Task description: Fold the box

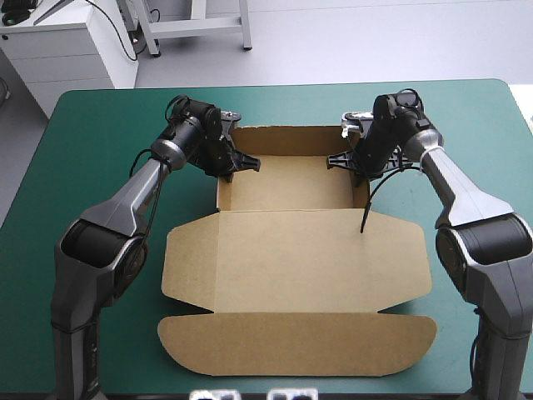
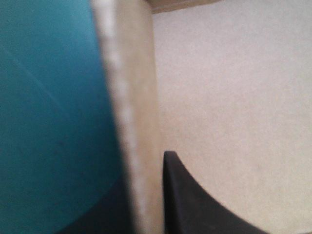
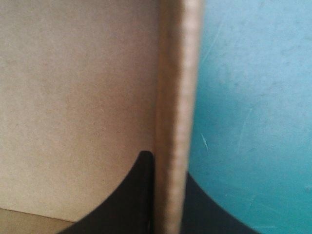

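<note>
High view: the brown box sits mid-table on the teal-green cover, and I judge it about half made. Its far part is already an open tray, with a back wall and two side walls standing. The left claw is at the tray's left side wall and the right claw at its right side wall, so the tray floor lies between the two claws. On the robot's side of both claws, the lid lies flat on the cover with its side flaps spread out. Beyond that, at the near table edge, the rounded front flap is flat too. In the left wrist view the left wall runs edge-on straight out from the claw. One black finger is on the inner board side and a dark shape is on the cover side, so this claw is pinching that wall. The right wrist view matches it. The right wall stands between the two black fingers, one inside the tray and one outside, clamped on the board. Nothing can be seen inside the tray, only bare board. From the way the board lies, the side walls seem to need tucking or firming. The lid and its flaps are not yet raised.
</note>
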Robot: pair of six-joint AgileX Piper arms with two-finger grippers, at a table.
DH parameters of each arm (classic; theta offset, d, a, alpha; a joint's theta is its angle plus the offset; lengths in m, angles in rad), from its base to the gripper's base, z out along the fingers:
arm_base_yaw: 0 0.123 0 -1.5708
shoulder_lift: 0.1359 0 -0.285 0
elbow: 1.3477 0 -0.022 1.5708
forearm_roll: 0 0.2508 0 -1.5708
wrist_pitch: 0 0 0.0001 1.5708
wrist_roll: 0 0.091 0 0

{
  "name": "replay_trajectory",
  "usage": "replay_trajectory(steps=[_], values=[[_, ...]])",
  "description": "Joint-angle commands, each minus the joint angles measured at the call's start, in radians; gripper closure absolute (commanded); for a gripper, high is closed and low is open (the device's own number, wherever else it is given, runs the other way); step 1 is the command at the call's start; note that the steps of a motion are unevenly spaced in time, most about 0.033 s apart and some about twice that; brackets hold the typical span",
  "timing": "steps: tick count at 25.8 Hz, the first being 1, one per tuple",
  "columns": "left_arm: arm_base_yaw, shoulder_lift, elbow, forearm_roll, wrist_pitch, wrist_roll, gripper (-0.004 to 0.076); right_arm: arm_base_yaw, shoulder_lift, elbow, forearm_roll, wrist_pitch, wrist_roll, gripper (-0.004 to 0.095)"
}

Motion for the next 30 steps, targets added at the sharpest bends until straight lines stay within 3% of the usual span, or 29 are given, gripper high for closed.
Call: replay_trajectory(steps=[1, 4, 6, 8, 9, 11, 14, 16, 30], values=[[-0.001, -0.024, -0.019, 0.002, 0.077, 0.085, 0.0729, -0.005, -0.056, -0.029, 0.014, 0.012, -0.045, 0.0924], [-0.001, -0.019, -0.019, -0.016, 0.077, 0.093, 0.0692, -0.005, -0.053, -0.029, 0.011, 0.012, -0.052, 0.0924], [0.015, -0.019, -0.019, -0.084, 0.077, 0.096, 0.0542, -0.005, -0.053, -0.029, 0.007, 0.012, -0.056, 0.0897], [0.04, -0.021, -0.019, -0.156, 0.077, 0.096, 0.0286, -0.005, -0.053, -0.029, 0.025, 0.012, -0.066, 0.0732], [0.051, -0.021, -0.019, -0.184, 0.077, 0.096, 0.0166, -0.005, -0.053, -0.029, 0.034, 0.012, -0.077, 0.057], [0.06, -0.025, -0.019, -0.207, 0.077, 0.096, 0.009, -0.005, -0.053, -0.029, 0.058, 0.012, -0.083, 0.0352], [0.066, -0.029, -0.019, -0.218, 0.077, 0.096, 0.008, -0.005, -0.053, -0.029, 0.078, 0.012, -0.091, 0.0087], [0.067, -0.034, -0.019, -0.216, 0.077, 0.096, 0.008, -0.005, -0.053, -0.029, 0.078, 0.012, -0.091, 0.0015], [0.067, -0.189, -0.019, -0.164, 0.077, 0.15, 0.0084, -0.007, -0.115, -0.031, 0.069, 0.012, -0.107, 0.0032]])
